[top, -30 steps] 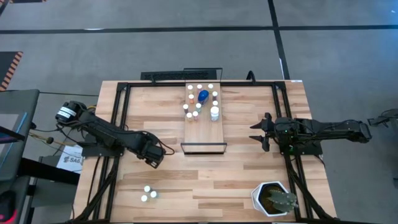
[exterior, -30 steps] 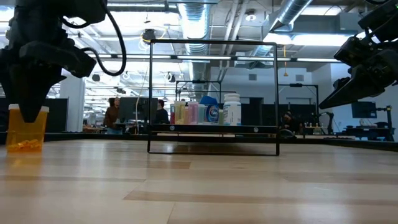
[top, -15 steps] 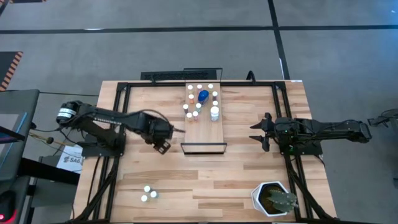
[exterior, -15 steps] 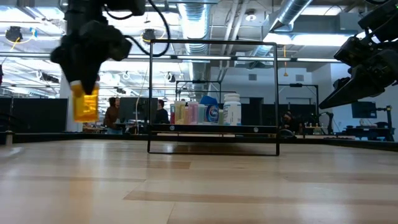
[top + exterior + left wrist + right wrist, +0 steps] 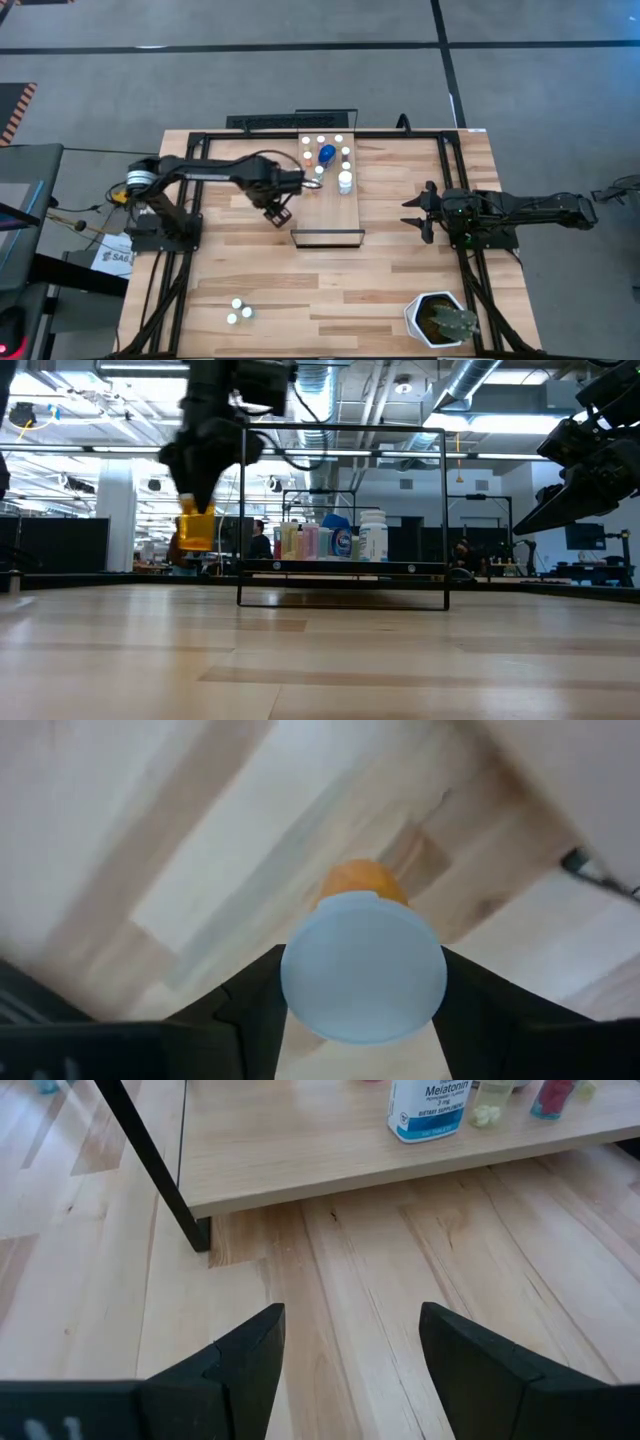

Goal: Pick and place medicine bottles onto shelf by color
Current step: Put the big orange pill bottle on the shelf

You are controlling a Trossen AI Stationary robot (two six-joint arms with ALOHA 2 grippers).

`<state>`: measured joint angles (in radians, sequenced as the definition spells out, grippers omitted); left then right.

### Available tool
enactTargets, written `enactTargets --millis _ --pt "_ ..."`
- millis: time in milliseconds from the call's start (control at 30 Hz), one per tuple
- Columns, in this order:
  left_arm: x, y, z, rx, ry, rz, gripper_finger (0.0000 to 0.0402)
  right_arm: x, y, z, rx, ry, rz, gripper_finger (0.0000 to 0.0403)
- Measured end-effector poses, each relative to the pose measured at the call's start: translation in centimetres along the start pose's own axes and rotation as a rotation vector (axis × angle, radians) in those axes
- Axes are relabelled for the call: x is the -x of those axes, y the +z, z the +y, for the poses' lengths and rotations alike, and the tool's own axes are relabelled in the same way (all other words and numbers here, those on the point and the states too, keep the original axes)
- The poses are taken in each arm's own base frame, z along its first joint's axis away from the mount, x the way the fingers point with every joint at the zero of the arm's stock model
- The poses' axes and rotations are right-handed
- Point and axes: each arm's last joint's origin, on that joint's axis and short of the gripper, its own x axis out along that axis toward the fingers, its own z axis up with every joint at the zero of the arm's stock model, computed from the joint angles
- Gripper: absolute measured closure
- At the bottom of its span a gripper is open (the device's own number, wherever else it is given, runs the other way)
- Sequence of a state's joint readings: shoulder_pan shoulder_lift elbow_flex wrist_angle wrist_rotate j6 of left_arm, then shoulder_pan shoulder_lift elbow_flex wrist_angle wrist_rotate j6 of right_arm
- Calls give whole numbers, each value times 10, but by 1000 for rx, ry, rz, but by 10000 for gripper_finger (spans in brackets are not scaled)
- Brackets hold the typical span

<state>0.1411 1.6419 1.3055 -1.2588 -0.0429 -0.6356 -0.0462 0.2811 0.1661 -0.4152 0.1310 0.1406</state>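
My left gripper (image 5: 278, 212) hangs over the table just left of the shelf (image 5: 331, 218), pointing down and shut on an orange medicine bottle (image 5: 195, 528) with a white cap (image 5: 362, 967). The shelf, a light-wood board with a dark rim, bears several small white-capped bottles and a blue one (image 5: 327, 154) at its far end. Three more small bottles (image 5: 238, 311) stand on the table near its front left. My right gripper (image 5: 418, 212) waits open to the right of the shelf, its fingers (image 5: 255, 1355) over bare wood. My left gripper pinches the orange bottle at its cap end (image 5: 300, 982) between its two fingers, one on either side of the cap. The fingers come from above, pointing down. The bottle hangs upright below them (image 5: 195, 540), lifted clear of the table.
A white hexagonal plant pot (image 5: 440, 322) stands at the front right corner. A black frame (image 5: 243, 510) stands around the shelf's near end. A white labelled bottle (image 5: 428, 1108) stands at the shelf's right side. The shelf's near half (image 5: 330, 205) is bare wood.
My left gripper has carried the orange bottle up off the table, then toward the table's right and far edges, closing on the shelf's left side. Its wrist has rolled on the way. The bottle has stayed upright in the hold.
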Motion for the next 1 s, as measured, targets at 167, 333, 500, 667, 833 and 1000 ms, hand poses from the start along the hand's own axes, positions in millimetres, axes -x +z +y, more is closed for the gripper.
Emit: enactTargets --millis 167,333,500,667,833,1000 --pt "7 33 -6 -84 6 -15 209 0 0 0 0 0 0 147" --pt "11 54 -11 -137 -8 -41 209 0 0 0 0 0 0 147" --pt "8 67 -21 -178 -11 -18 208 0 0 0 0 0 0 147" --pt "8 80 -30 -221 -23 -15 208 0 0 0 0 0 0 147" --pt "8 86 -37 -242 -38 -24 207 0 0 0 0 0 0 147" --pt "8 87 -41 -251 -86 -30 207 0 0 0 0 0 0 147"
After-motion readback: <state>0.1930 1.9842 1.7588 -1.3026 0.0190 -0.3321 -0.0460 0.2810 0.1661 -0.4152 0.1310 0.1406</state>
